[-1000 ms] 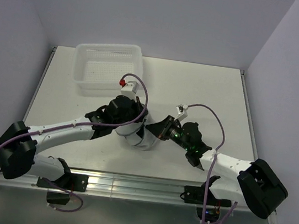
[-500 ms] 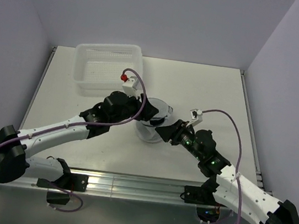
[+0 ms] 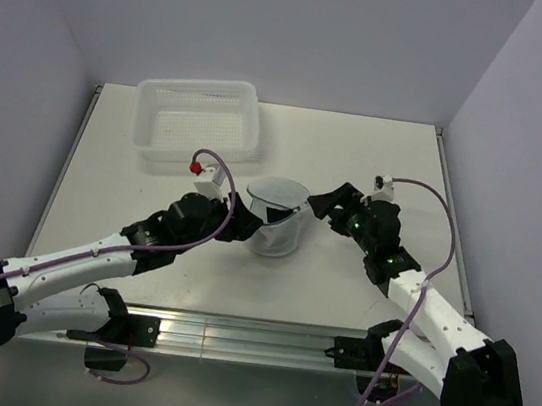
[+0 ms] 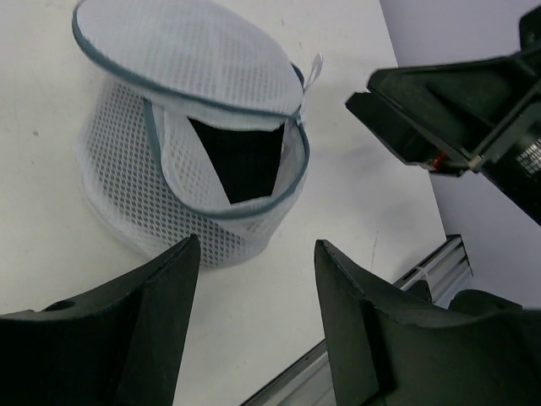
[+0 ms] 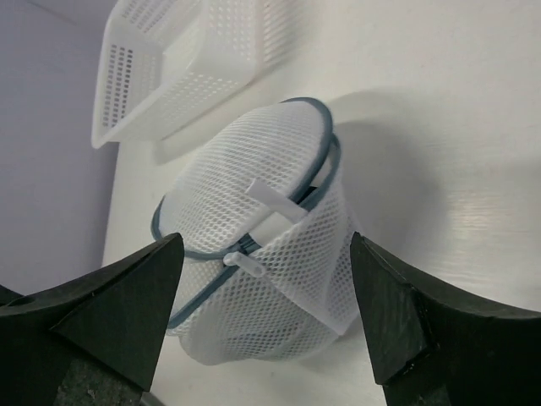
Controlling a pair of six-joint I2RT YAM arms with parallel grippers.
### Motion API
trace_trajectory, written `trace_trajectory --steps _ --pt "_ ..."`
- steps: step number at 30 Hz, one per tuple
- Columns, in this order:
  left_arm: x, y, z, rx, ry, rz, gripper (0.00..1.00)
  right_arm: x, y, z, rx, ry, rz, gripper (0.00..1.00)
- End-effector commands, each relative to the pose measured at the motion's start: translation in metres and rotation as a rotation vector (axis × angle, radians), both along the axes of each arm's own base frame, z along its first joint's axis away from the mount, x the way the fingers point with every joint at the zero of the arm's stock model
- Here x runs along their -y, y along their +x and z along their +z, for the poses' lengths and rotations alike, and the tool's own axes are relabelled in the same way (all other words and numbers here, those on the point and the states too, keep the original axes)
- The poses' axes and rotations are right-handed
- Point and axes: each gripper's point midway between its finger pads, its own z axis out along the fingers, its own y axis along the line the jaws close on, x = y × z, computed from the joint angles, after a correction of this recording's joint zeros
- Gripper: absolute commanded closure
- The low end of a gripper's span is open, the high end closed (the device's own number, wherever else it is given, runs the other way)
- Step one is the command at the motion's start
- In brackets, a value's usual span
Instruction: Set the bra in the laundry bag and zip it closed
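Note:
The laundry bag (image 3: 276, 226) is a round white mesh pouch with a grey-blue zipper rim, standing free at the table's middle. Its lid (image 4: 182, 52) is lifted on one side, leaving a triangular gap. Inside that gap shows the black bra (image 4: 241, 156). The zipper pull (image 5: 243, 264) and a white tab (image 5: 275, 201) sit on the side facing my right wrist. My left gripper (image 3: 237, 227) is open just left of the bag, with nothing between its fingers. On the bag's right my right gripper (image 3: 319, 206) is open wide, apart from it and empty.
A white perforated plastic basket (image 3: 198, 122) stands at the back left, close behind the bag. The table's metal front rail (image 3: 262, 338) runs along the near edge by the arm bases. Purple walls close in the left and right sides.
Both grippers have opened and drawn back from the laundry bag, the left one to the left, the right one to the right and farther back. The bag now stands alone.

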Motion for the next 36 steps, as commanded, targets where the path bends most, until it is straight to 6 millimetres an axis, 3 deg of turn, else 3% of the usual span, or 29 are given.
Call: trace_trajectory --steps 1,3,5,8,13,17,19,20,21,24,25,27,28,29,33,36 --pt "0.008 -0.006 0.023 0.022 -0.119 0.023 0.38 -0.022 0.009 0.019 0.011 0.132 0.059 0.13" --pt "0.015 -0.009 0.032 0.042 -0.134 0.016 0.42 -0.029 0.016 0.012 -0.003 0.151 0.063 0.13" --pt "0.024 -0.014 0.031 0.047 -0.110 0.006 0.54 -0.034 0.022 0.006 -0.029 0.159 0.071 0.13" --pt "0.039 -0.023 0.033 0.049 -0.101 -0.020 0.61 -0.036 0.028 0.002 -0.039 0.181 0.057 0.13" --pt "0.062 -0.037 0.031 0.014 -0.141 -0.050 0.66 -0.043 0.035 0.002 -0.048 0.198 0.079 0.17" --pt "0.081 -0.040 0.023 -0.004 -0.130 -0.064 0.66 -0.046 0.036 -0.007 -0.061 0.207 0.085 0.30" --pt "0.088 -0.040 0.024 -0.009 -0.139 -0.061 0.66 -0.047 0.035 -0.003 -0.044 0.230 0.091 0.53" --pt "0.093 -0.039 0.022 -0.011 -0.147 -0.065 0.65 -0.046 0.032 -0.006 -0.048 0.229 0.091 0.57" --pt "0.095 -0.039 0.020 -0.019 -0.156 -0.056 0.65 -0.046 0.030 -0.006 -0.042 0.224 0.088 0.69" --pt "0.099 -0.040 0.010 -0.047 -0.187 -0.043 0.66 -0.048 0.019 -0.005 -0.024 0.219 0.100 0.87" --pt "0.098 -0.038 0.008 -0.051 -0.198 -0.026 0.66 -0.049 0.015 0.001 0.001 0.227 0.104 0.91" --pt "0.094 -0.041 -0.006 -0.093 -0.223 0.002 0.65 -0.052 0.002 -0.006 -0.005 0.226 0.116 0.97" --pt "0.091 -0.040 -0.009 -0.096 -0.234 0.025 0.63 -0.052 0.000 0.000 0.020 0.240 0.110 0.99" --pt "0.085 -0.041 -0.019 -0.121 -0.240 0.048 0.62 -0.058 -0.010 -0.006 0.011 0.236 0.128 1.00" --pt "0.082 -0.045 -0.023 -0.117 -0.276 0.093 0.55 -0.069 -0.032 -0.005 0.038 0.249 0.132 1.00" --pt "0.076 -0.045 -0.030 -0.130 -0.283 0.147 0.55 -0.073 -0.044 -0.005 0.054 0.252 0.113 1.00"
